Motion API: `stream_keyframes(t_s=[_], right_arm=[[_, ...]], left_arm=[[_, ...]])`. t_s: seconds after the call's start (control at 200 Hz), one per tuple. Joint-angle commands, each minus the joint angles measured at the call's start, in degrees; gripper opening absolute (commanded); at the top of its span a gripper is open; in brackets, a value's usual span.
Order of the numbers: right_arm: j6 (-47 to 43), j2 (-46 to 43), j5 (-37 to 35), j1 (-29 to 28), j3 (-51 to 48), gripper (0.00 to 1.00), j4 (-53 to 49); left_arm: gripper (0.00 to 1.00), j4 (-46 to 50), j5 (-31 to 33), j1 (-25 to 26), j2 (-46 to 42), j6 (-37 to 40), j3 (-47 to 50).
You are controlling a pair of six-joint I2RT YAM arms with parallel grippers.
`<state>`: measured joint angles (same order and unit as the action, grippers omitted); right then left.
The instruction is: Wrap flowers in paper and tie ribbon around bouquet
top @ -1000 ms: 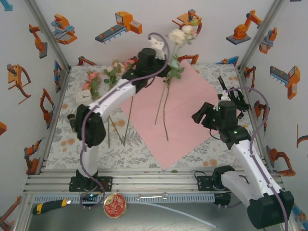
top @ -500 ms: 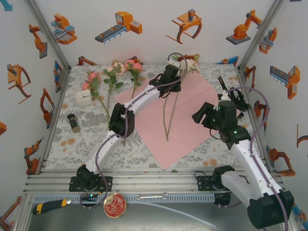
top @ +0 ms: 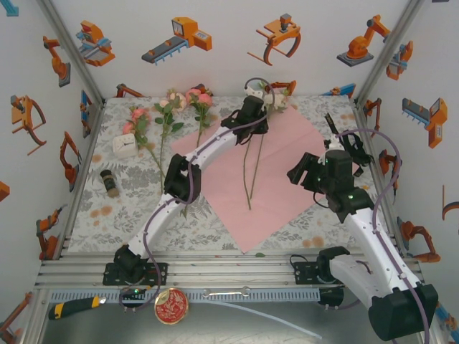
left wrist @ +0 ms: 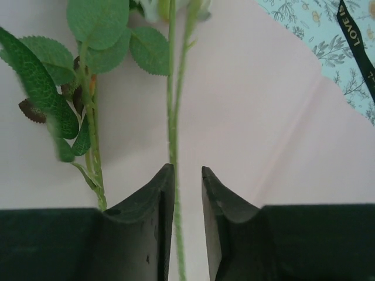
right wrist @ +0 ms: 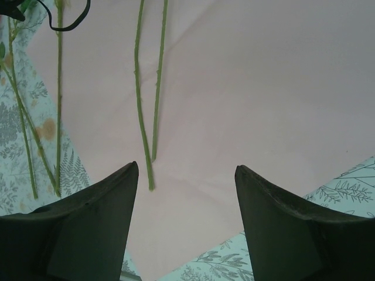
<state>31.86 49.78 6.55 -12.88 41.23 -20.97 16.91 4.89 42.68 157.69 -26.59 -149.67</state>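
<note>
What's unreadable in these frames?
Left wrist: blooms of the flowers, cut off by the top edge.
Left wrist: ribbon, cut off by the right edge.
Left wrist: whether the left gripper touches the stem; too close to tell.
Right wrist: stems' tops, cut off by the top edge.

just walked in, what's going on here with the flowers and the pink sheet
The left gripper is reached out over the paper, pink face up, where two cream flowers lie. Its jaws stand slightly apart around one stem, not clamping it. The right gripper hovers open and empty over the paper's near part. Three pink flowers lie on the tablecloth to the left, the ribbon beside the paper. Nothing is wrapped yet.
</note>
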Motion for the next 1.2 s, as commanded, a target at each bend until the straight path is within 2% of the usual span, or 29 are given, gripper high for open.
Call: stream_keyframes(t_s=[0.0, 0.075, 0.245, 0.315, 0.39, 0.466, 0.606, 0.666, 0.951, 1.016, 1.196], right_arm=[[-0.75, -1.04, -1.1, -0.3, 1.01, 0.63, -2.19], [-0.33, -1.82, -1.05, -0.3, 1.09, 0.63, -2.83], [1.35, -3.76, -0.62, -0.3, 0.27, 0.63, -3.2], [1.67, -4.11, -0.32, -0.25, -0.22, 0.64, -2.96], [2.2, -4.34, -0.01, -0.29, -0.94, 0.72, -1.8], [2.94, -4.3, 3.21, -0.3, -2.13, 0.8, 1.74], [5.24, -2.93, 12.39, -0.52, -3.21, 0.95, 10.42], [6.25, -2.39, 13.85, -0.9, -3.35, 0.97, 12.82], [7.28, -0.72, 12.43, -1.5, -3.18, 0.97, 12.52], [7.07, -0.36, 11.71, -1.48, -3.09, 0.97, 11.99], [5.35, 0.46, 10.15, -1.51, -2.25, 0.97, 10.47]], left_arm=[[0.33, 0.33, 2.19, -0.75, -9.32, 3.46, 2.14], [0.34, 1.09, 5.43, -1.15, -17.1, 6.76, 10.02], [0.36, -3.66, 10.11, -4.46, -38.18, 15.21, 39.27], [0.36, -2.45, 11.89, -6.25, -44.01, 18.92, 47.7], [0.36, -0.58, 13.31, -8.26, -47.92, 21.48, 54.06], [0.36, 0.97, 12.47, -10.78, -49.07, 21.61, 57.58], [0.35, 4.2, 9.05, -15.4, -44.96, 20.16, 57.26], [0.34, 3.27, 7.5, -16.82, -41.89, 20.0, 56.11], [0.34, 3.78, 3.75, -18.91, -25.44, 20.87, 40.65], [0.34, 6.31, 3.05, -19.12, -22.39, 20.44, 36.82], [0.31, 9.45, -0.3, -19.3, -18.97, 19.14, 33.85]])
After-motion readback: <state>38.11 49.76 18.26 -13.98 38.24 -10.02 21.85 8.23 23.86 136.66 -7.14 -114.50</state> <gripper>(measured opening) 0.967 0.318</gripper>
